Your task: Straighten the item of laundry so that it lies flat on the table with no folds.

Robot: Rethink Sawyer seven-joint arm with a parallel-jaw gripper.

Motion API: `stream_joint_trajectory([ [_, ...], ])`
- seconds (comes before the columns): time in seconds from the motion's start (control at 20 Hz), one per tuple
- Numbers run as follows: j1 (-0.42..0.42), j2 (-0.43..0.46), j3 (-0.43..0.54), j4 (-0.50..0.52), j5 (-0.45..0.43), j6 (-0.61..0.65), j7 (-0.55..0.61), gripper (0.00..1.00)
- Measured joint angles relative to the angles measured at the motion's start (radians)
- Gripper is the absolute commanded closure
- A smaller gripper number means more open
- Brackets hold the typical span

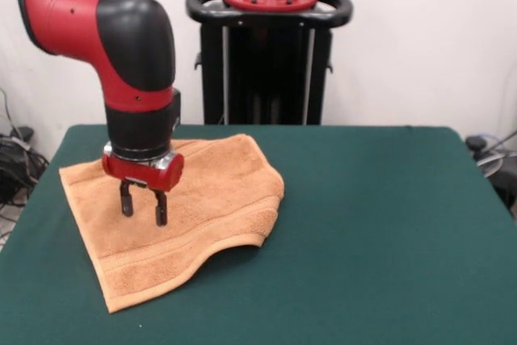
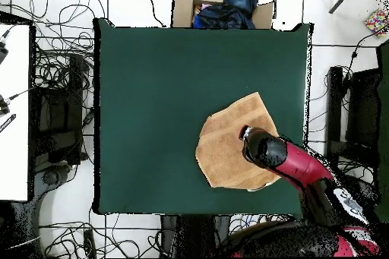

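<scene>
The item of laundry (image 1: 206, 199) is an orange-tan terry towel on the left part of the green table (image 1: 388, 232). Its right side is folded over in a rounded hump, and a stripe band runs along its near edge. My gripper (image 1: 144, 208) hangs just above the towel's left-middle, open, with nothing between its two black fingers. In the overhead view the towel (image 2: 224, 146) lies near the table's (image 2: 152, 104) lower right edge, and the arm covers its right part, hiding the gripper.
The arm's red and black wrist (image 1: 137, 78) stands upright over the towel. A cardboard box with dark clothes (image 2: 224, 5) sits beyond the table's top edge. Cables and equipment (image 2: 61, 96) lie on the floor to the left.
</scene>
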Motion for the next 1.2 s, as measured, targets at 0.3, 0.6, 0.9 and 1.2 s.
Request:
stream_joint_trajectory([
  [0.3,0.013,0.006,0.0,-0.073,0.0,0.035,0.0,0.0],
  [0.6,0.015,0.052,0.0,-0.16,-0.001,0.035,0.0,0.0],
  [0.9,0.014,0.1,0.01,-0.201,-0.001,0.035,0.0,0.0],
  [1.2,0.012,0.097,0.013,-0.203,-0.001,0.036,0.0,0.0],
])
